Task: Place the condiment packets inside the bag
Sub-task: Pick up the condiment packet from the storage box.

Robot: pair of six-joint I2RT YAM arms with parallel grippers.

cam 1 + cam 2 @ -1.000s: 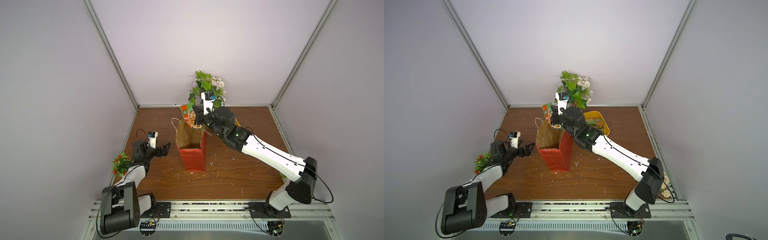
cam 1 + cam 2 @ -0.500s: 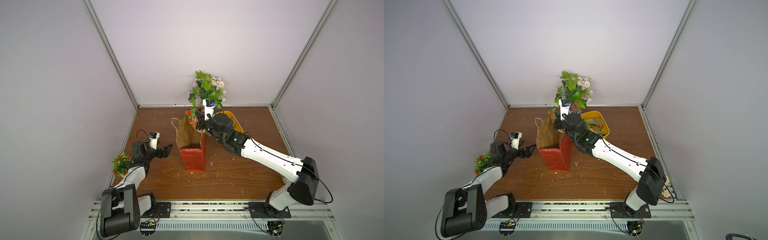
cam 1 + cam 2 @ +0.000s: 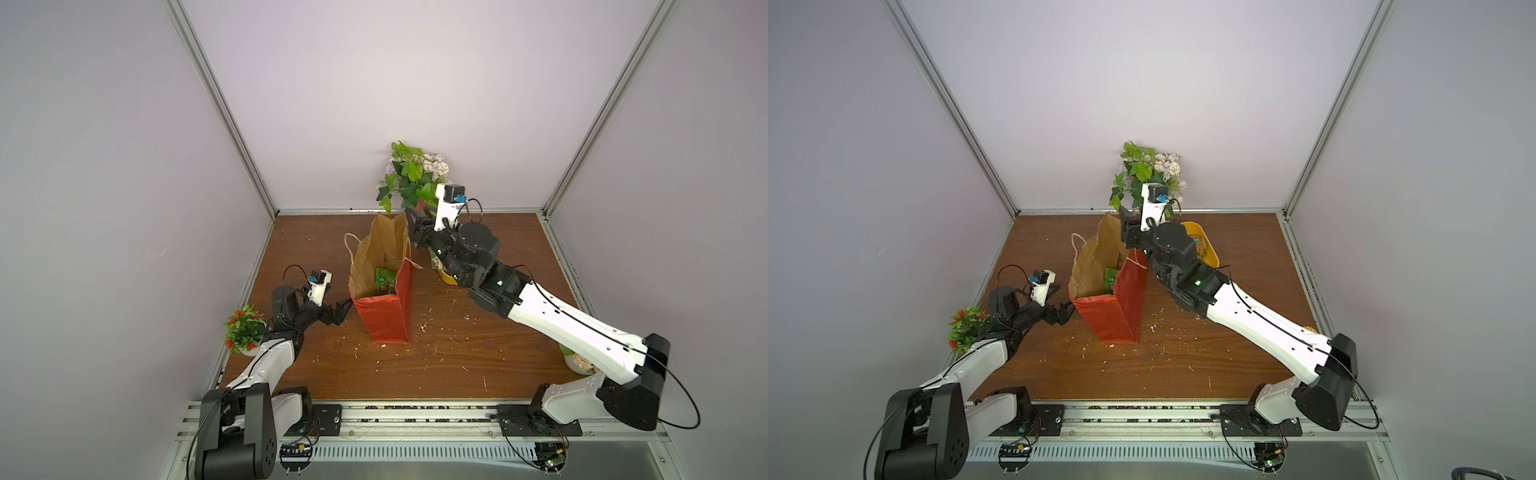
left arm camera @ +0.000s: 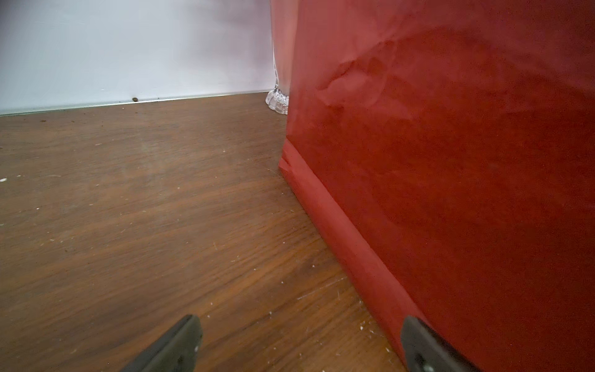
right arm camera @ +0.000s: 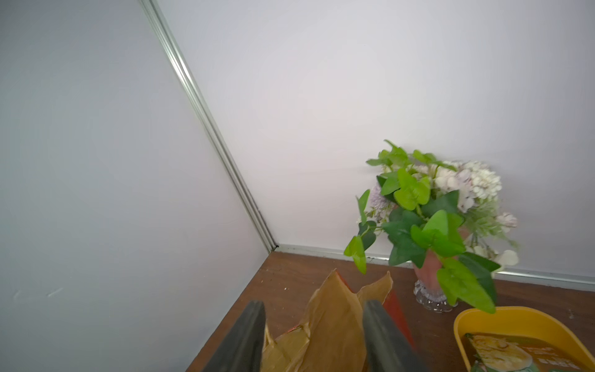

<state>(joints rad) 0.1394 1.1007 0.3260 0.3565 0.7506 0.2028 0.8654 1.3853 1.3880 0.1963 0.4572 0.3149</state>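
Progress looks partial: one green condiment packet (image 3: 385,280) shows inside the bag (image 3: 384,320), leaning against its brown inner wall. In both top views it is the only one I can count there, since anything lower down is hidden by the bag's walls. At least two more packets lie in the yellow tub (image 5: 515,317) that stands just beside the bag, on the right arm's side; whether others lie under them cannot be told. The right gripper (image 5: 315,304) hangs over the bag's far rim with its jaws spread and nothing between them, the crumpled kraft flap of that rim showing beneath. By my reading the drop of the packet in the bag is done and a trip to the tub is what is left. The left gripper (image 4: 299,322) sits low at the bag's opposite side, jaws spread wide and empty, with one finger (image 4: 428,348) close against the red wall near the base — whether it touches I cannot tell. Counted: one bag, standing open; one tub; at least three packets in sight, one in the bag and the rest in the tub; two arms; and three plants — a leafy bouquet (image 3: 411,178) behind the bag, a red-flowered plant (image 3: 243,328) beyond the left gripper, and a small pot (image 3: 575,361) well apart from the bag, half hidden by the right arm.
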